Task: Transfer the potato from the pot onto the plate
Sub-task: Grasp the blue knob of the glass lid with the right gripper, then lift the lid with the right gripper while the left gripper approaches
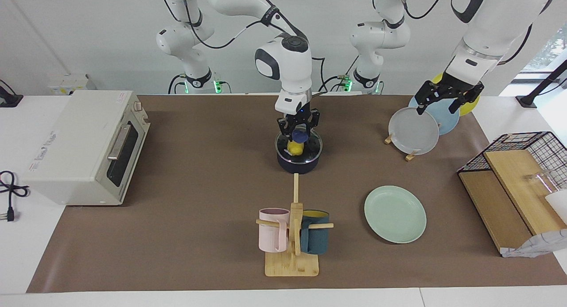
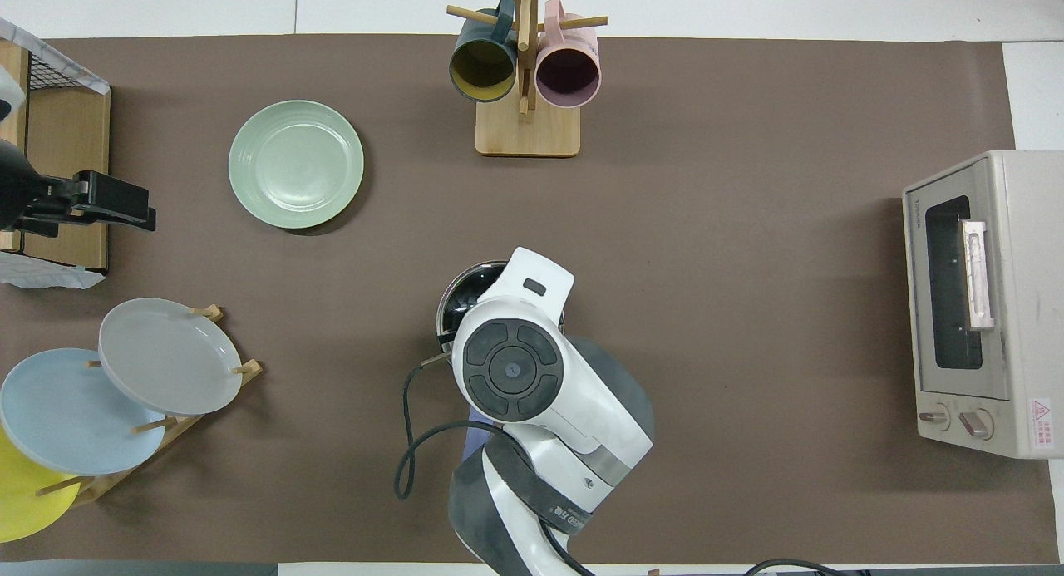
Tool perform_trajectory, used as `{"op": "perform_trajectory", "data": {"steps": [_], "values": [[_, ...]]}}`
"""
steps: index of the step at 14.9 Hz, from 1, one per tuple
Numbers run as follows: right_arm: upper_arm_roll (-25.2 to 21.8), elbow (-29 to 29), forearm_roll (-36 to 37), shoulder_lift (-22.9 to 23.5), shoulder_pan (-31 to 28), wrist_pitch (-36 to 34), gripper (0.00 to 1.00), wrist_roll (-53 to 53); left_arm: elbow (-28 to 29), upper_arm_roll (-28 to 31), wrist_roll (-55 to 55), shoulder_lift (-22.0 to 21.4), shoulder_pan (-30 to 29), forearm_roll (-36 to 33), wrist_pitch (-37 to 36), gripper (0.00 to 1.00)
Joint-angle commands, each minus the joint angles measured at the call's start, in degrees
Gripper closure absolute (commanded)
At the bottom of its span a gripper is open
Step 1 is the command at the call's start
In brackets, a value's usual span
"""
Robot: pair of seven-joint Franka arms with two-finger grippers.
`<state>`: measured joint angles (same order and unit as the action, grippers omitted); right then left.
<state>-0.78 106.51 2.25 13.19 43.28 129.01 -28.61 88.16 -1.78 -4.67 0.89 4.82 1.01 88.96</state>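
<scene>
potato point(image 1: 295, 147) sits in the pot point(image 1: 298, 161), right gripper point(image 1: 298, 130) down at its top, cannot tell whether it has a grip. best lift straight up clear of the pot's rim before swinging to the plate point(image 1: 395, 214). left gripper point(image 1: 446, 99) waits high beside the plate rack point(image 1: 409, 155), fingers apart.

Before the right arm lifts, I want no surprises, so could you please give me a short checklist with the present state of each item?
1. Right hand over the pot: ok.
2. Grip on the potato: cannot tell.
3. Potato out of the pot: not ok, it sits inside.
4. Mint-green plate free to receive: ok.
5. Left hand away from the route, waiting high beside the plate rack: ok.
</scene>
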Motion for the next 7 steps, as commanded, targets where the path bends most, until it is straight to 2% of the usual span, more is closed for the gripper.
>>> {"op": "perform_trajectory", "data": {"steps": [1,3,5,7], "values": [[-0.4,-5.3,0.6,-0.8,-2.4,-6.2,0.74,1.4,1.3,0.3,-0.1,-1.0,0.7,-0.9,0.3,0.0],[-0.4,-9.6,0.5,-0.8,-5.7,-11.3,0.74,3.5,1.7,-0.2,-0.2,-1.2,1.2,-0.9,0.7,0.0],[-0.3,-10.4,-0.3,-0.8,-9.7,-13.2,0.74,9.1,2.9,-0.4,-1.0,-1.8,4.0,-0.9,1.4,0.0],[-0.3,-10.3,-0.8,-1.6,-14.2,-16.8,0.74,16.6,5.2,-0.5,-6.6,-3.1,8.2,-0.9,1.6,0.0]]}}
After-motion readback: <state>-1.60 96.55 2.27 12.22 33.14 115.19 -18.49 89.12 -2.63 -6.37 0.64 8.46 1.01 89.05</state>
